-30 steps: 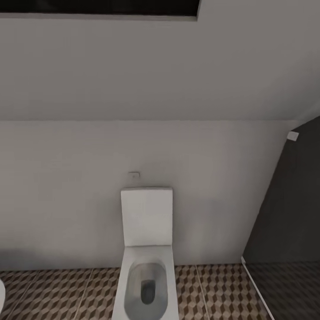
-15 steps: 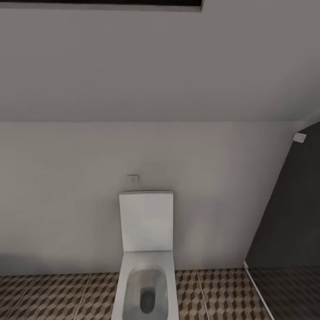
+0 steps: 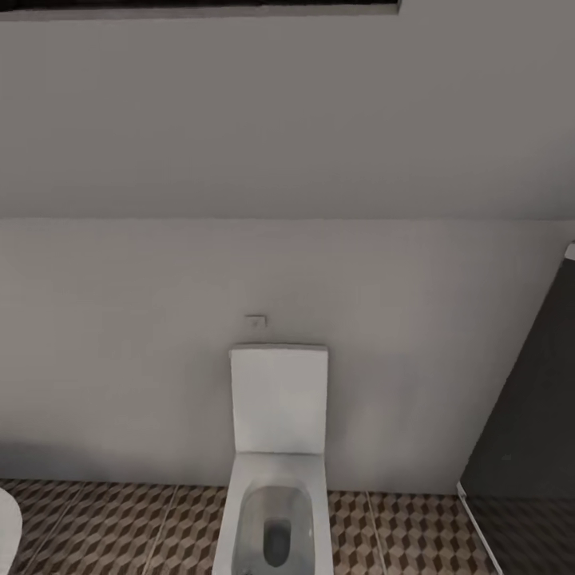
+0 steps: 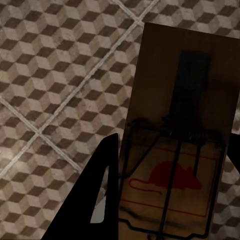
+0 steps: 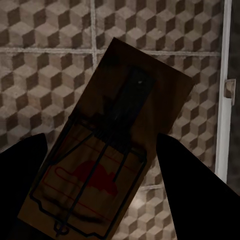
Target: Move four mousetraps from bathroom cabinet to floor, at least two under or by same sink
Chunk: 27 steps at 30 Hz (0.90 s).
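Observation:
In the left wrist view a brown wooden mousetrap [image 4: 180, 100] with thin wire parts and a red mouse mark sits between my left gripper's [image 4: 172, 150] dark fingers [image 4: 102, 195], which are shut on it. It hangs above the cube-patterned bathroom floor [image 4: 55, 75]. In the right wrist view my right gripper [image 5: 100, 142] is shut on a second mousetrap [image 5: 120, 125], with a dark finger on each side of the board, over the same floor pattern [image 5: 45, 30]. The cabinet and the sink are out of view.
The head view faces a pale wall with a white toilet [image 3: 278, 447], lid up, on the cube tiles [image 3: 120, 527]. A dark shower area [image 3: 527, 447] lies at the right, with its white threshold strip [image 5: 226, 100] near the right gripper. A white rounded fixture [image 3: 6, 527] shows at the lower left edge.
The head camera has turned: the toilet now sits a little further right and lower in the picture, and the white fixture has come in at the lower left.

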Motion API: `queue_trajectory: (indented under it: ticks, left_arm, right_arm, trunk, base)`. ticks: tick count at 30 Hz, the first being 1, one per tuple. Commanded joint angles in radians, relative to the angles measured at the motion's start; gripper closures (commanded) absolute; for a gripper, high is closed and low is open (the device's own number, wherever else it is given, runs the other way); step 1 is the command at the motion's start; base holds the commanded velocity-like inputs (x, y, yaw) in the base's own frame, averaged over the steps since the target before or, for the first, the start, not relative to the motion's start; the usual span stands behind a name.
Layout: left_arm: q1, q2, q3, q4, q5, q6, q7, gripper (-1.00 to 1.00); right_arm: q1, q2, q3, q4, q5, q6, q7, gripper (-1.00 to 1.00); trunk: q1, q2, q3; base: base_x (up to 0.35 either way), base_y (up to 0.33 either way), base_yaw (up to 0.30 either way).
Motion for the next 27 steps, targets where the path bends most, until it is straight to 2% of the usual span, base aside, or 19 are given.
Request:
queue_trajectory:
  ticks: [1,7,20,23,27]
  left_arm:
    - [-0.001,0.000,0.003,0.001,-0.002,-0.003,0.002,1.00]
    - [-0.001,-0.001,0.003,0.001,-0.002,-0.003,0.002,1.00]
    - [-0.001,0.000,-0.006,-0.005,-0.007,-0.002,0.000,1.00]
    - [-0.001,0.001,-0.020,-0.007,-0.026,-0.001,0.000,1.00]
    - [-0.001,0.001,-0.042,-0.010,-0.072,-0.001,0.000,1.00]
  right_arm:
    - [-0.001,0.000,-0.003,0.001,0.005,0.002,-0.002,1.00]
    - [-0.001,0.000,-0.003,0.001,0.005,0.002,-0.002,1.00]
    - [-0.001,0.000,-0.003,0.001,0.004,0.000,-0.003,1.00]
    - [-0.001,0.000,-0.003,0.001,0.004,0.000,-0.002,1.00]
    - [-0.001,0.000,-0.003,0.001,0.004,0.000,-0.002,1.00]
  trunk:
    - [0.000,-0.001,-0.001]
    - [0.000,-0.001,-0.001]
    - [0.000,-0.001,-0.001]
    - [0.000,-0.001,-0.001]
    - [0.000,-0.001,-0.001]
  base:
    - [0.001,0.000,0.261]
    - [0.001,0.000,0.213]
    - [0.000,0.000,0.027]
    - [0.000,0.000,0.002]
    - [0.010,0.003,0.000]
